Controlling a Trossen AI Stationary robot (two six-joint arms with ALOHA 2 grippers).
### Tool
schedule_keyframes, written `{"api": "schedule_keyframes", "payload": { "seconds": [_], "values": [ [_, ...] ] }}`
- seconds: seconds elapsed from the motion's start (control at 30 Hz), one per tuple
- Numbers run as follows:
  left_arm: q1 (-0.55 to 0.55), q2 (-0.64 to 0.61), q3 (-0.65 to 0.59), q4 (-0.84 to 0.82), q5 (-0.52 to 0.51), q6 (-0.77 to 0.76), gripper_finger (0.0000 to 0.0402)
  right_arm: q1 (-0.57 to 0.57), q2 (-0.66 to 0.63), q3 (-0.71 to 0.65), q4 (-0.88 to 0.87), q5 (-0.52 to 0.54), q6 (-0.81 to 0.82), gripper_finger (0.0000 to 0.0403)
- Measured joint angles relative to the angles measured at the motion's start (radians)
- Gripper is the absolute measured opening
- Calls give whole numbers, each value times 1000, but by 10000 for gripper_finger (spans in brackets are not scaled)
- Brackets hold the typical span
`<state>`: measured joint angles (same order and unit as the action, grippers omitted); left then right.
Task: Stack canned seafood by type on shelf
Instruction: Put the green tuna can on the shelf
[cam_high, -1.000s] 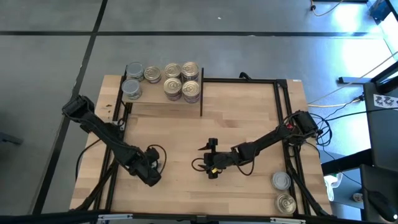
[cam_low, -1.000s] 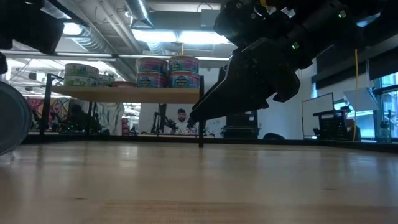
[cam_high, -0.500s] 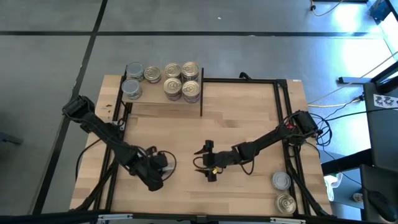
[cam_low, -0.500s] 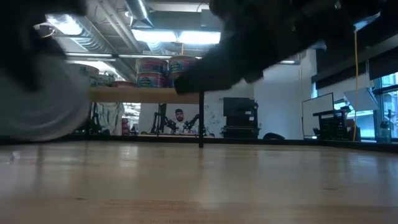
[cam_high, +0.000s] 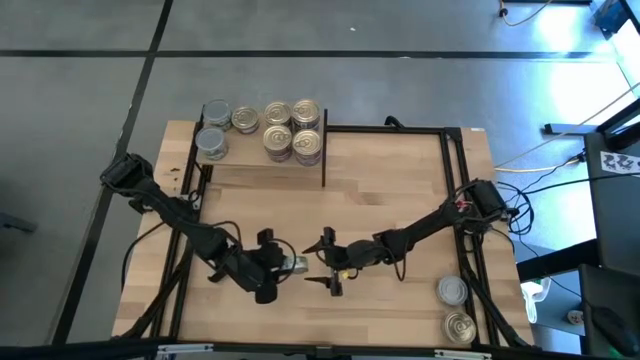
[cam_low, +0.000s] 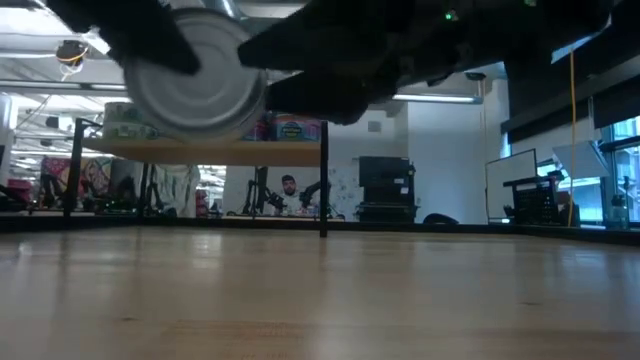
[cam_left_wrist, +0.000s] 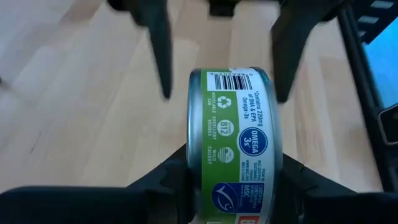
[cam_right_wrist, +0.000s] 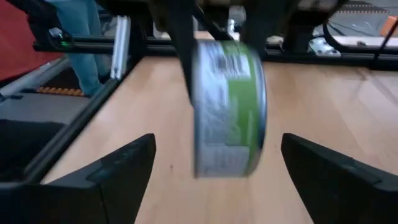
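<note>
My left gripper (cam_high: 283, 266) is shut on a green-labelled tin (cam_left_wrist: 231, 124), carried above the table's near middle. In the low view that tin (cam_low: 195, 85) shows a round silver end, well off the wood. My right gripper (cam_high: 329, 266) faces it from the right, open, fingertips just short of the tin (cam_right_wrist: 227, 106). Several more tins (cam_high: 277, 128) stand on the light wood shelf (cam_high: 262, 172) at the far left, some stacked two high. Two tins (cam_high: 455, 308) sit on the table by the near right corner. My left gripper pinches the tin between its two fingers (cam_left_wrist: 168, 180), one on each flat end (cam_left_wrist: 194, 143), with the labelled wall showing between them. The fingers come slanting down from the table's left. The tin is on edge, its axis level, lifted clear of the table.
The shelf's black upright post (cam_high: 324, 160) and thin black frame (cam_high: 445, 180) border the bare wooden middle of the table (cam_high: 380, 215). Beyond the far edge, in the low view, a person (cam_low: 290, 190) sits among monitors in the room.
My left gripper has carried the tin from the near left toward the table's middle and raised it; in the low view the tin has gone from low at the left edge to high up. My right gripper has shifted a little toward the near edge and the tin.
</note>
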<state>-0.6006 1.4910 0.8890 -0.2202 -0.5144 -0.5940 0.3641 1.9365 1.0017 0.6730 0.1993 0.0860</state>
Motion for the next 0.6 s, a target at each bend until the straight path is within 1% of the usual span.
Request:
{"api": "schedule_keyframes", "payload": {
  "seconds": [0.13, 0.2, 0.23, 0.3, 0.37, 0.47, 0.6],
  "values": [
    [7, 0, 0, 45, 0, 48, 131, -5, 31, 39, -17, -19, -9, 345],
    [7, -1, 0, 56, 1, 62, 131, -7, 47, 69, -15, -35, -17, 333],
    [7, -1, 0, 53, 1, 65, 131, -7, 47, 70, -20, -34, -21, 321],
    [7, -1, 0, 52, 1, 70, 132, -7, 48, 78, -36, -34, -32, 283],
    [7, -1, 0, 43, 3, 61, 139, -9, 48, 80, -53, -32, -37, 228],
    [13, -1, 0, 57, 4, 54, 163, -14, 48, 80, -82, -30, -41, 137],
    [35, -4, 2, 41, 11, 107, 201, -19, 44, 79, -131, -32, -45, 141]
  ]
}}
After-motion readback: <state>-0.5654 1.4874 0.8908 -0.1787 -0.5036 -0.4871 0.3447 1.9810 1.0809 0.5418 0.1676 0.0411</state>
